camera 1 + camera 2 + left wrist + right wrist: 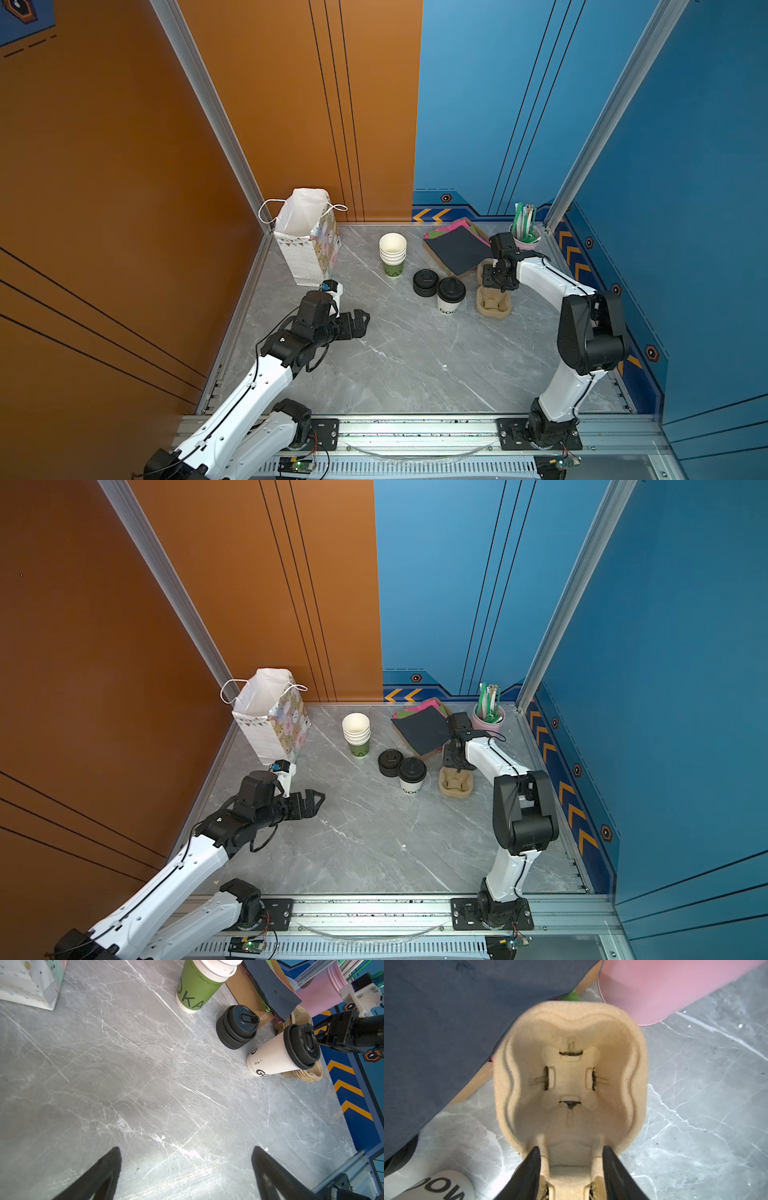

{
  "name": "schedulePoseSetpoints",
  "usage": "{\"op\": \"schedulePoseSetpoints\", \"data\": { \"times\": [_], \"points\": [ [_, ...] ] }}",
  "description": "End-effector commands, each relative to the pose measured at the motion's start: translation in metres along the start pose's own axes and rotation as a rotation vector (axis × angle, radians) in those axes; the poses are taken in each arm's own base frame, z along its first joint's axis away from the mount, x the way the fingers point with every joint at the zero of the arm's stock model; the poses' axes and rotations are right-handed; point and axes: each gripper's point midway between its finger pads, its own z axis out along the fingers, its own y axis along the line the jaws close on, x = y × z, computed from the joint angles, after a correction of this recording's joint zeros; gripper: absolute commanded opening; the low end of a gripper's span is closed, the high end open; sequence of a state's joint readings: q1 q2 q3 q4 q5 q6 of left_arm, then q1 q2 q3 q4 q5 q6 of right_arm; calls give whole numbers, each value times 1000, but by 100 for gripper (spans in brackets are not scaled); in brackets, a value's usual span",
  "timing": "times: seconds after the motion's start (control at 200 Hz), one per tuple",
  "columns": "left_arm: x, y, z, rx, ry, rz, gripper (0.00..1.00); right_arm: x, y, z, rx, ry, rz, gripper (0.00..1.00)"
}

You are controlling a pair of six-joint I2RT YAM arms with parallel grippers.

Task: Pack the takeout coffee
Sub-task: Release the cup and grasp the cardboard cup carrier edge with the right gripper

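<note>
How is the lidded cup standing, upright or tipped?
Upright: the cup stands on its base on the table, black lid on top.

Takeout coffee (450, 298): small white cup, black lettering, black sip lid on; upright on grey table (395, 353).

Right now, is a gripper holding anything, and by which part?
The left gripper is open and empty. The right gripper straddles the narrow middle of the cup tray; whether it grips yet cannot be told.

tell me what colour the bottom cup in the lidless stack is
The bottom cup is green with darker lettering; clearest in the left wrist view.
</note>
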State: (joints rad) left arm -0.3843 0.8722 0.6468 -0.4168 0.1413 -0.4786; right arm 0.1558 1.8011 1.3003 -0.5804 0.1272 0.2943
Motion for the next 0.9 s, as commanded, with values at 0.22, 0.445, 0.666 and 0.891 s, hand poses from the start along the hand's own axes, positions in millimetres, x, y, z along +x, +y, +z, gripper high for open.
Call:
{"op": "schedulePoseSetpoints", "data": {
  "times": [0.22,0.445,0.666,0.891],
  "points": [
    [5,8,0,-21,4,-13,98,10,4,17,-26,39,-27,43],
    [5,8,-1,-21,3,-13,98,9,4,14,-28,32,-28,36],
    [5,8,-1,-21,2,-16,98,4,5,2,-36,4,-30,34],
    [5,8,-1,-21,2,-16,98,-3,4,-14,-39,-31,-31,34]
  ]
}}
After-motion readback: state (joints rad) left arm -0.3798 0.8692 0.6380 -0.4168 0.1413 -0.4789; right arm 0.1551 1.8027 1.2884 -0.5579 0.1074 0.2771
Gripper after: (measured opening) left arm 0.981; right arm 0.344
